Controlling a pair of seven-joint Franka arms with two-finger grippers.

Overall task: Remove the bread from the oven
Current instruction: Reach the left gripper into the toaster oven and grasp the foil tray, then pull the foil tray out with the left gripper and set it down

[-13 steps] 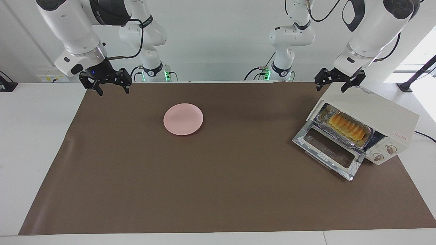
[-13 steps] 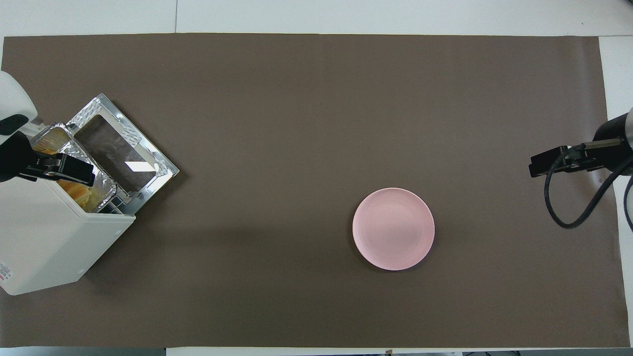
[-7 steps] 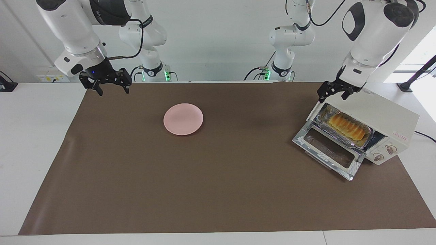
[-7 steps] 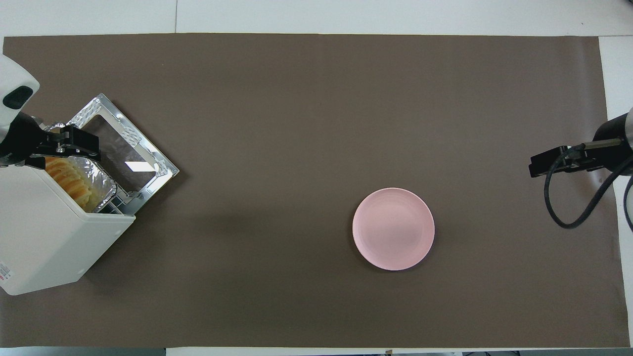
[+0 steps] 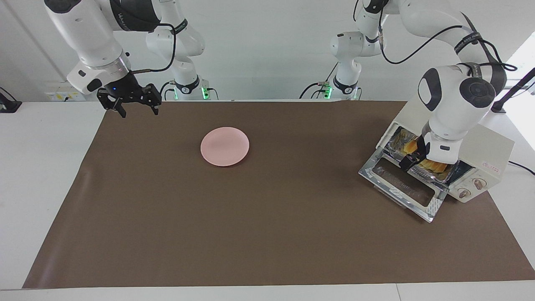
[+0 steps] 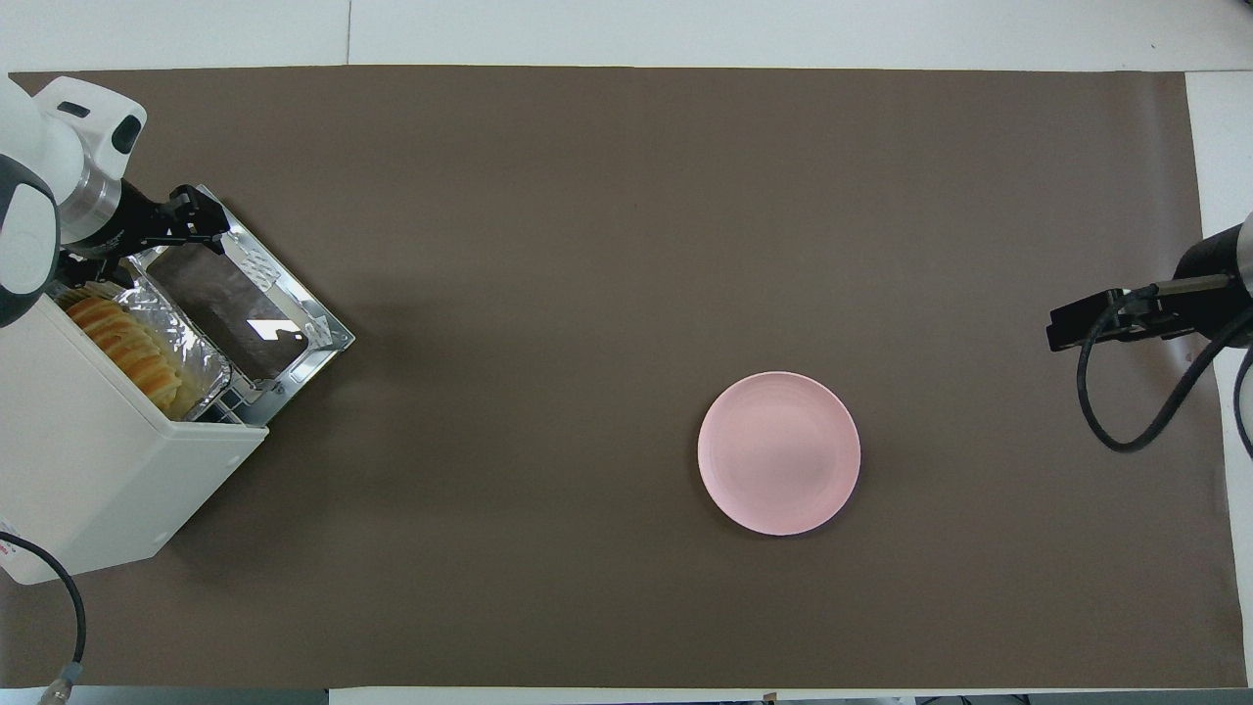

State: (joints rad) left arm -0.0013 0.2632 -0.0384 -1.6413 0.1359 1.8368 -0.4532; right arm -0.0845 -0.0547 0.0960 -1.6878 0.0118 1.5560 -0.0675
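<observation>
The left claw hangs low at the open oven, seemingly just over the bread; the right claw waits raised.

The scene is covered by two fixed views half a turn apart. The facing view is taken from high across the worktop, looking toward both arm bases, so the whole brown mat is seen at middling range. The overhead view is taken from above the robots' end, aimed steeply down and forward. The mat, the oven and the pink plate are shared by both views, mirrored end for end.
</observation>
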